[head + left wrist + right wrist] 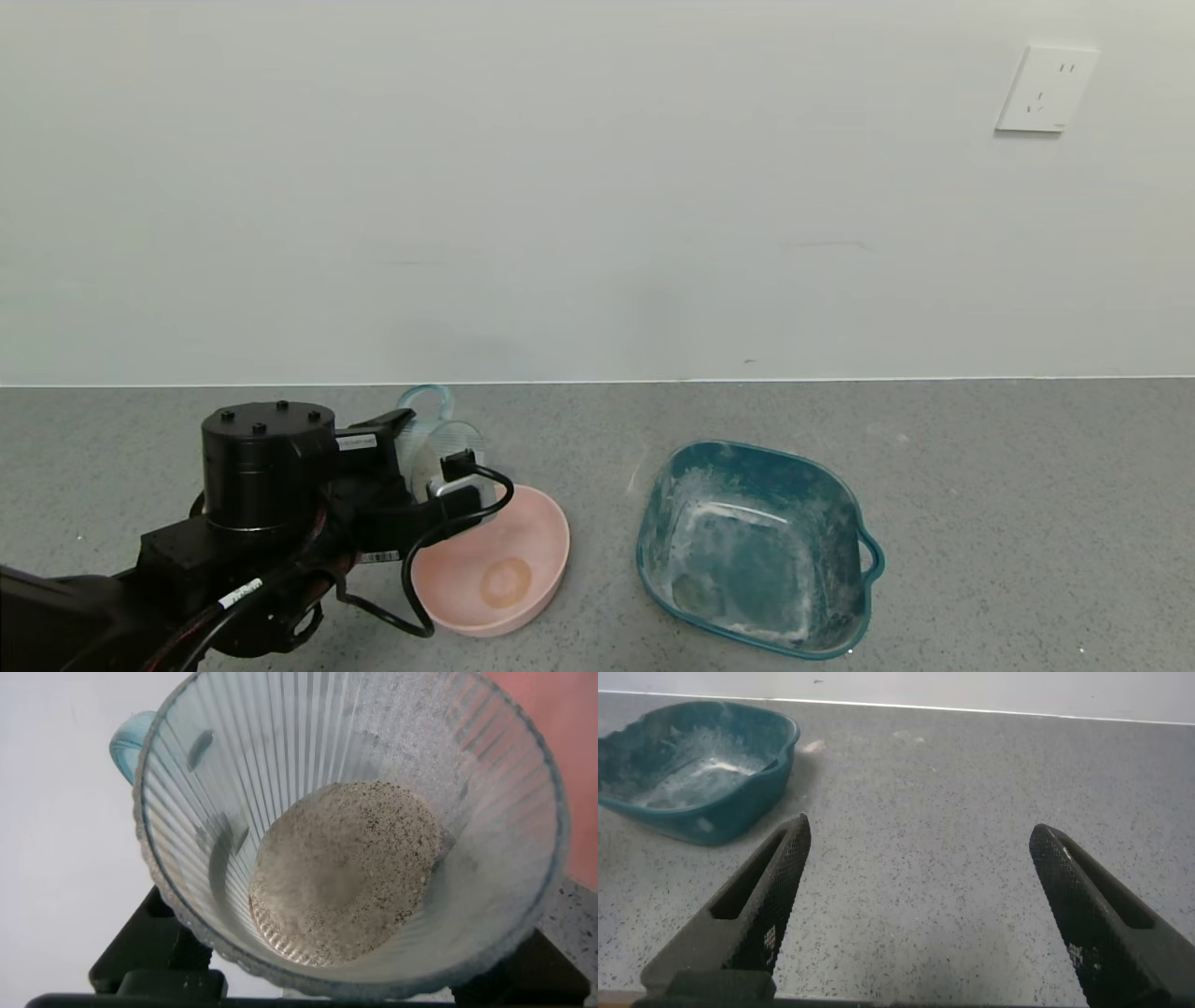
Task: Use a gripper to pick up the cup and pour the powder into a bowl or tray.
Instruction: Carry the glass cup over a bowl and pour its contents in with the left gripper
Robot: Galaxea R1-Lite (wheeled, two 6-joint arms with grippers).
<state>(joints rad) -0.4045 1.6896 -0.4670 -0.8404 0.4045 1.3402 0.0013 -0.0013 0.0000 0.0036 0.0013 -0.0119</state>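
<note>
1. Pouring step just starting: left gripper (439,467) shut tight on the cup (439,448), held up and tipped sideways.
2. Powder (346,873) still deep inside the cup.
3. Next: more tipping needed, mouth over the bowl (495,569) just below the gripper.
4. Teal tray (756,546) well off to the side; nothing blocking.
5. Right gripper (920,910) wide open, holding nothing, high over the surface (971,812).

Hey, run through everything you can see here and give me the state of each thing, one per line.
left gripper: shut on the cup, above the bowl's rim
cup: lifted, tilted, powder inside
powder: in the cup's bottom, unpoured
bowl: upright, empty
teal tray: upright, white smears inside
right gripper: open, holding nothing, over the counter
</note>
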